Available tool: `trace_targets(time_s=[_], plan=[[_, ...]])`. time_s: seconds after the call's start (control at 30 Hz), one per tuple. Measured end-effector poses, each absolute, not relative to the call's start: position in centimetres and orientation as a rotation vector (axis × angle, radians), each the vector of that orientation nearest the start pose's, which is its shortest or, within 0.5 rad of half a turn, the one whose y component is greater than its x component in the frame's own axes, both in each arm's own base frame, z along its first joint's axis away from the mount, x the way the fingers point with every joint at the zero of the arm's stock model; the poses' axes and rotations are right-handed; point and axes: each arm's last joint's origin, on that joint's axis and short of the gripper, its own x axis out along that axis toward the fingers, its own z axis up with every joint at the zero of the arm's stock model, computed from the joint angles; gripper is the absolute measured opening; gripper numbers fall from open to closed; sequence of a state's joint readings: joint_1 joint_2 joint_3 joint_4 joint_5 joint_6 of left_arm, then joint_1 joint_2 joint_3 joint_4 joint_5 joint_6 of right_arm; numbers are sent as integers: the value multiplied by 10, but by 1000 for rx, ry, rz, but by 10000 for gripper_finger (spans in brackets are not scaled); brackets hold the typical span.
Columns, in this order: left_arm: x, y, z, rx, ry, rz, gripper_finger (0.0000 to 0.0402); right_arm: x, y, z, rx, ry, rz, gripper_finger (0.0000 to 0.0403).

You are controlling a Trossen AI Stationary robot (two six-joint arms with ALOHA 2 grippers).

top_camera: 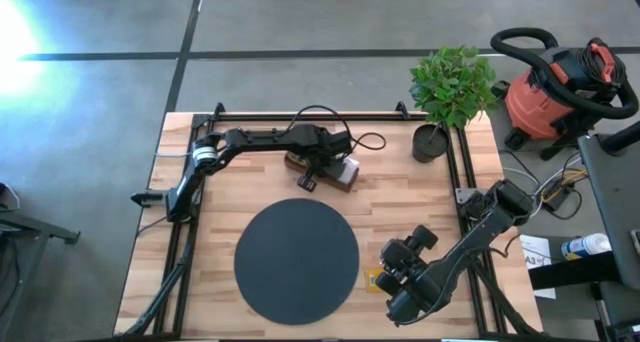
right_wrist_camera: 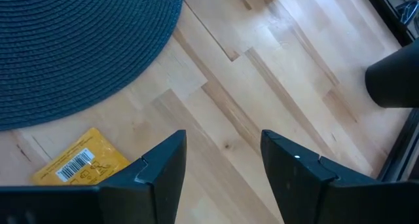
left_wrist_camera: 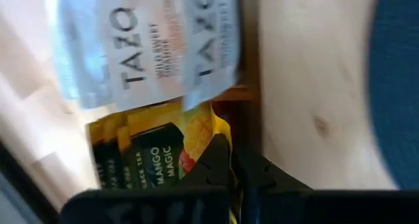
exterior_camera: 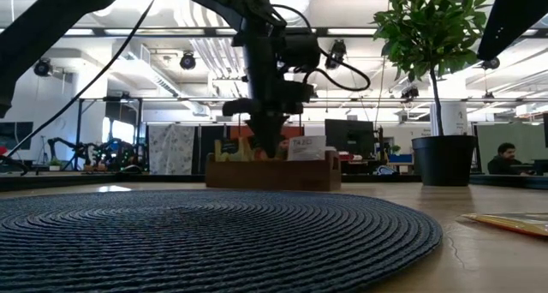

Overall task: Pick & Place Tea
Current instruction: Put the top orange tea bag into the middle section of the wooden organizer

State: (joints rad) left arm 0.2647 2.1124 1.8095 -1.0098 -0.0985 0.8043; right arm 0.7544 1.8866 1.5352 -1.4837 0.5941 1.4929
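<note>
While the left gripper [left_wrist_camera: 236, 168] is hanging over the wooden tray [top_camera: 322, 169] at the back of the worktop [top_camera: 400, 207], its fingers together among the upright yellow tea sachets [left_wrist_camera: 154, 155], we cannot tell whether one is pinched. We are noting the right gripper [right_wrist_camera: 222, 165], fingers apart, hovering just beside a lone yellow sachet [right_wrist_camera: 78, 162] lying flat by the black disc [top_camera: 296, 260]; nothing is standing between them.

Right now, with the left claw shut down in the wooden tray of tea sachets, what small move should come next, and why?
Probably opening the left fingers. The left claw looks shut on a yellow paper tea sachet among others standing in the brown wooden tray, so opening lets it go there.
</note>
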Motion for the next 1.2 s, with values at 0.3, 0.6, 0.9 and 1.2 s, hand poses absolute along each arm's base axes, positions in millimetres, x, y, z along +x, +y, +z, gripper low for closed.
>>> trace_targets(time_s=[0.3,0.6,0.9,1.2], plan=[[423,119,223,577,1302,-153,19,251,214,238,108,1053,-830,194],[424,119,223,540,1297,-119,32,251,214,238,112,1051,-828,194],[428,113,224,619,1298,-65,101,252,214,237,118,1048,-825,194],[424,104,243,768,1329,81,108,252,214,236,120,1046,-824,194]])
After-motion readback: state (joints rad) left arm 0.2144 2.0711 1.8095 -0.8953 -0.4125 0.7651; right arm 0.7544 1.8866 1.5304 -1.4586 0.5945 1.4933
